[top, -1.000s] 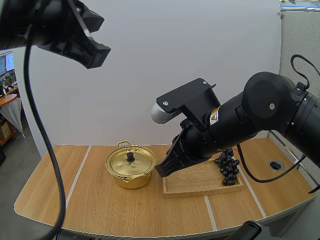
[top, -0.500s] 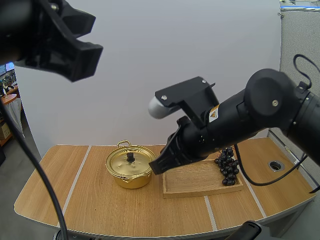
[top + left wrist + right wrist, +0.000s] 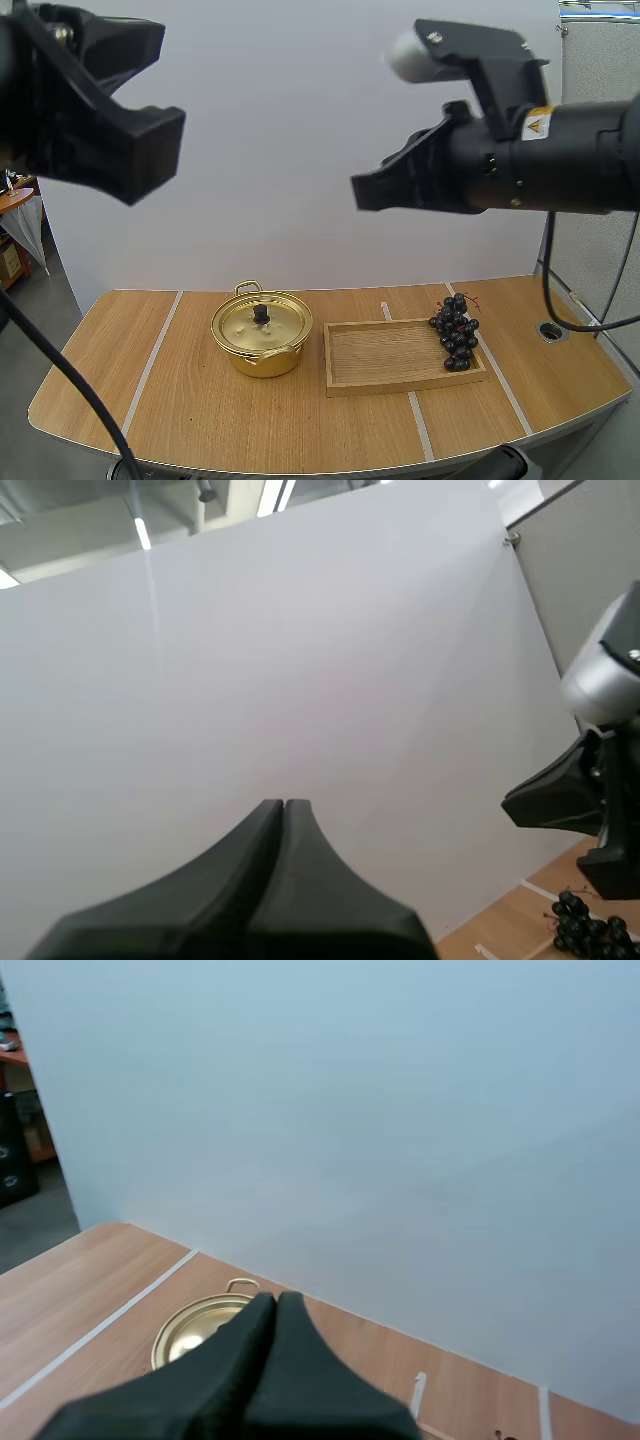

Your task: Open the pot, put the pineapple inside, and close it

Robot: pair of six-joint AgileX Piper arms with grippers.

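Left end effector (image 3: 284, 806): the fingers are pressed together into one dark wedge with nothing between them. It is held high over the left side of the tabletop (image 3: 200, 420), well apart from everything on it.
Right end effector (image 3: 276, 1300): the fingers are likewise pressed together and empty. It is held high above the tray side, and its tip is aimed nearly level to the left, above the pot (image 3: 262, 335).
Pot: a gold pot stands upright on the tabletop, left of centre, with one handle turned to the back and one to the front.
Lid (image 3: 262, 325): it is seated level on the pot, and its black knob (image 3: 261, 313) is up and free to be taken from above.
Pot contents: these are hidden by the lid and cannot be told.
Tray (image 3: 390, 352): a shallow wooden tray lies just beside the pot on its right, not touching it. Its floor is bare except at the right end.
Grapes (image 3: 455, 335): a dark bunch lies at the tray's right end, well apart from the pot.
Task's fruit: the fruit laid out is the grapes, not a pineapple, so the pineapple is likely already in the pot.
Why so held: with both arms high and empty, the knob and the bunch are left clear. The pot sits nearer the left arm and the grapes nearer the right.
Step in hand: the task looks done, with the pot closed and the arms drawing back.
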